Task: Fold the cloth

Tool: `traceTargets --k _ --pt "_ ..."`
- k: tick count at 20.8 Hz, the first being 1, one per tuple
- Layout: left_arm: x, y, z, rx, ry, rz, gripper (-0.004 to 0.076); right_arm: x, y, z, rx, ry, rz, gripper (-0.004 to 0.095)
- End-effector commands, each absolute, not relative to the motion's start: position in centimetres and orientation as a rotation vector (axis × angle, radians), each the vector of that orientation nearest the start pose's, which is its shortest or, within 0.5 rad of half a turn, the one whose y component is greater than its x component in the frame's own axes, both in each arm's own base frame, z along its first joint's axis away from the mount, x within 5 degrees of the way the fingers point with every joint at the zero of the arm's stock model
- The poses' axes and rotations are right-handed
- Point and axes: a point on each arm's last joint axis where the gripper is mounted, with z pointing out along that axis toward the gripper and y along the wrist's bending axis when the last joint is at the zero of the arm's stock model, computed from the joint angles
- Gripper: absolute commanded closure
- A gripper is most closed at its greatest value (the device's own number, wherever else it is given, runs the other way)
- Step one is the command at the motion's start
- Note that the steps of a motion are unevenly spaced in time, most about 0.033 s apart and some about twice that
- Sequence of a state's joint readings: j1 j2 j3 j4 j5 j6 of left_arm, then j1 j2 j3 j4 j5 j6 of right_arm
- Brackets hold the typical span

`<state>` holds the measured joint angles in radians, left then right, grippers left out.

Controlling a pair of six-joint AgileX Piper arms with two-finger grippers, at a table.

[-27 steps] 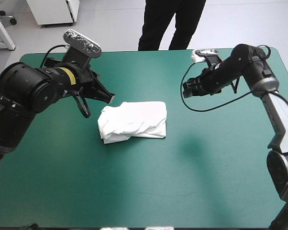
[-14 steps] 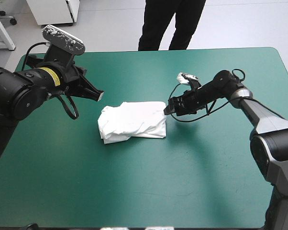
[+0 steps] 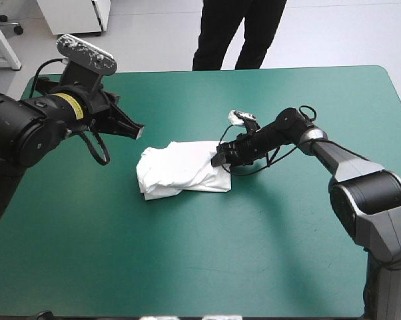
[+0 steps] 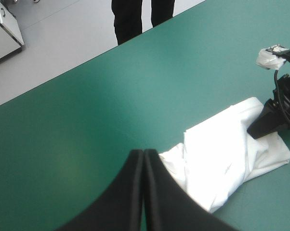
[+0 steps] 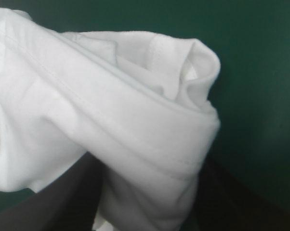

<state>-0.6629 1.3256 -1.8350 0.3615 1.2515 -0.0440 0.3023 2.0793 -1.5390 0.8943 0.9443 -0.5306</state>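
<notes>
- Right, the white T-shirt [image 3: 180, 170] sits as a rumpled, folded bundle near the middle of the teal-green table [image 3: 187, 267], a little toward the far side.
- Right gripper [image 3: 220, 159] is down at the bundle's right-hand end, touching it. In its wrist view the black fingers [image 5: 44, 202] stand apart with a thick rolled hem between them, so they are spread around the fold and not pinched on it yet.
- Left gripper [image 3: 135, 131] hangs clear of the cloth, near the bundle's far-left corner. Its fingers are pressed together into one point and hold nothing.
- Handling, as I read it: light, soft, limp cotton stacked in several layers. It will sag, and the layers will slip apart if only the top one is caught. The whole bundle should also drag easily over the smooth cover.
- Best hold, I'd say: bite deep over the whole stitched edge at that right end so every layer comes along. The other gripper could take the matching corner to keep the fold square.
- One to watch: a shallow pinch could peel off a single layer and undo the bundle.
</notes>
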Motion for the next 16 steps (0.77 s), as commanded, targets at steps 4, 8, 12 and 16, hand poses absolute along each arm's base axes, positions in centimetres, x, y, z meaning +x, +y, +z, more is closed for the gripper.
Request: traceTargets --k 4,8,12,16 --pt "19.1 -10.8 52.6 0.56 2.065 0.051 0.0733 40.0 18.6 21.3 -0.486 2.595 1.022 0.0914" --pt "19.0 -10.8 52.6 0.562 2.067 0.043 0.0733 40.6 14.9 21.4 -0.449 2.679 0.8 0.0921" --pt "18.9 -11.1 52.5 0.571 2.074 0.01 0.0733 40.4 6.6 23.7 -0.375 2.81 0.421 0.0921" --pt "18.9 -11.2 52.4 0.575 2.078 -0.007 0.0733 38.2 -2.3 25.9 -0.155 2.861 0.264 0.0921"
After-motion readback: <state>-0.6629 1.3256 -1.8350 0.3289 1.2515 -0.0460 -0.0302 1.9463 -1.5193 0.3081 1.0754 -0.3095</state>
